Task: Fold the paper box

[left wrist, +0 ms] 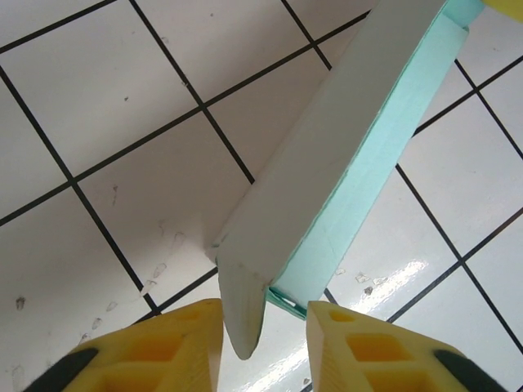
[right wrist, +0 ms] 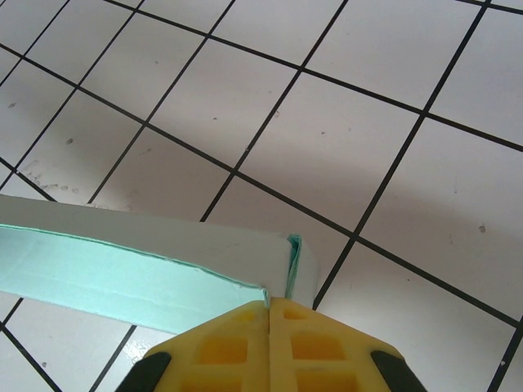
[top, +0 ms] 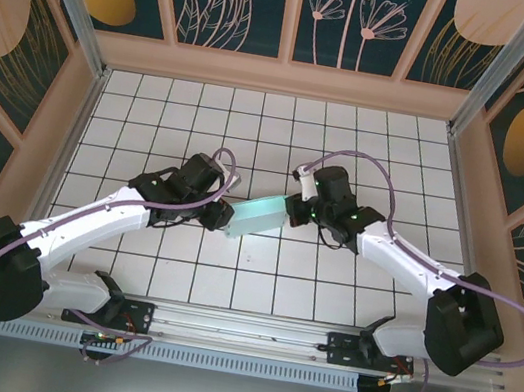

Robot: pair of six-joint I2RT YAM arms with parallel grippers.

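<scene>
The paper box (top: 260, 216) is a pale aqua, part-folded flat box held off the tiled floor between my two grippers. My left gripper (top: 222, 216) is at its lower left end and my right gripper (top: 292, 209) at its upper right end. In the left wrist view the box (left wrist: 315, 175) runs away from me, and its rounded white flap (left wrist: 243, 322) hangs loose in the gap of the open left gripper (left wrist: 264, 331). In the right wrist view my right gripper (right wrist: 269, 304) is shut on the thin card wall at the corner of the box (right wrist: 122, 273).
The white tiled floor (top: 353, 141) is ringed by wooden-framed patterned walls (top: 284, 68). A metal rail (top: 238, 329) with both arm bases runs along the near edge. Purple cables (top: 369, 164) loop over each arm.
</scene>
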